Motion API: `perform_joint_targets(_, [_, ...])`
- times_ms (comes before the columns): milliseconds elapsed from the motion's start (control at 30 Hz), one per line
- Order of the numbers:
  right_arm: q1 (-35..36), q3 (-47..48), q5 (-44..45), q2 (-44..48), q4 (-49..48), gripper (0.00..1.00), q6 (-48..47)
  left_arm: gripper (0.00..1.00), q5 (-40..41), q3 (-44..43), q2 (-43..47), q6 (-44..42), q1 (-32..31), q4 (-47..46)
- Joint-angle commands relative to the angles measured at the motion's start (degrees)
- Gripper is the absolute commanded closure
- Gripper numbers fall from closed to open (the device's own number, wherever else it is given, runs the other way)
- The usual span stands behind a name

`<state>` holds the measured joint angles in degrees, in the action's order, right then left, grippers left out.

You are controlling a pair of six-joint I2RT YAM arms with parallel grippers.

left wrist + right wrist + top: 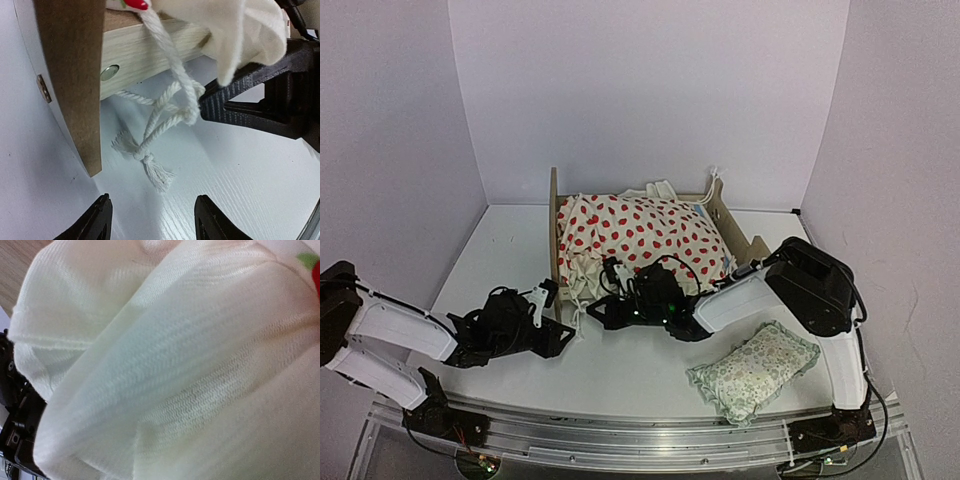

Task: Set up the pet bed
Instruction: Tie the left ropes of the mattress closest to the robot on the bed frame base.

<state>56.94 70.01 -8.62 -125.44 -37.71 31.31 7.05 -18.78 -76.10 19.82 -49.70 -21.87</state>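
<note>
The pet bed [554,225] stands mid-table, a light-wood frame with a cream red-dotted cushion [640,235] piled on it. Its end board [75,75] and side rail [150,50] fill the top of the left wrist view. A knotted white cord [145,155] hangs from the cushion onto the table. My left gripper [155,220] [563,318] is open just short of the knot, holding nothing. My right gripper [600,310] [225,102] is at the cushion's near-left corner [240,30], shut on the cord. Cream fabric [165,370] hides its fingers in its own view.
A small green floral frilled pillow [755,368] lies on the table at the near right, beside the right arm's base. White walls close the back and both sides. The metal rail [620,440] with the arm bases runs along the near edge.
</note>
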Motion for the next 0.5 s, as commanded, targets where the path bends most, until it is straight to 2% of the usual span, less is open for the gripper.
perform_joint_targets(0, [0.55, -0.76, 0.76, 4.33, -0.43, 1.00, -0.62, 0.41, 1.62, -3.12, -3.01, -1.92, 0.91, -2.05])
perform_joint_targets(233, [0.99, -1.12, 0.22, 5.21, -0.43, 1.00, -0.66, 0.41, 0.71, -3.66, -7.47, -4.37, 1.46, -9.08])
perform_joint_targets(467, [1.20, -1.01, -0.29, 5.18, -0.43, 1.00, -0.20, 0.48, 1.58, -2.98, -7.81, -5.44, 1.45, -14.72])
